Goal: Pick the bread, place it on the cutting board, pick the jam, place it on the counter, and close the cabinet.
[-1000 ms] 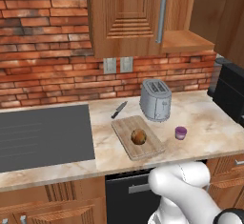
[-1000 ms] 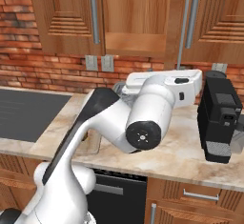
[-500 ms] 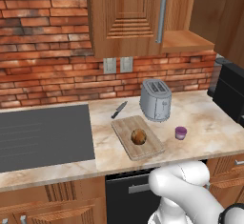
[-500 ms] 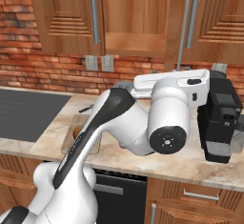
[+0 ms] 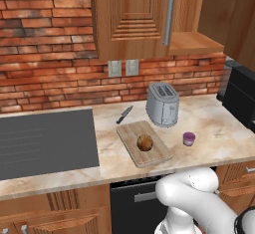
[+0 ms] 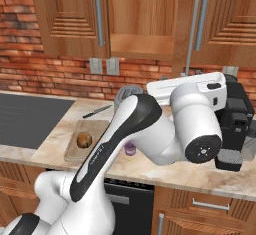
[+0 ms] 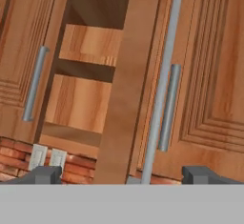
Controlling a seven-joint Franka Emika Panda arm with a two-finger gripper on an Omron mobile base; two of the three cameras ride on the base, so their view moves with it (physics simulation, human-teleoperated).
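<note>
1. The bread (image 5: 145, 142) sits on the cutting board (image 5: 130, 134), which lies flat on the surface (image 5: 209, 123) just right of the dark cooktop (image 5: 45, 143).
2. The jam (image 5: 189, 138) stands upright on the surface, right of the board and apart from it, near the front of the toaster (image 5: 162, 103).
3. A knife (image 5: 124, 114) lies on the surface just beyond the board's far left corner.
4. The cabinet (image 5: 132, 16) hangs above the brick wall; its door (image 7: 125, 80) stands open, edge-on in the hand view, with bare shelves (image 7: 90, 51) showing behind it.
5. The gripper (image 7: 121, 174) is raised to cabinet height, pointing at the open door's edge and its long silver handle (image 7: 159, 85).
6. The fingers (image 7: 45, 174) stand wide apart at the bottom of the hand view with nothing between them.
7. A dark coffee machine (image 6: 234, 124) stands on the surface at the far right, behind the arm's white forearm.
</note>
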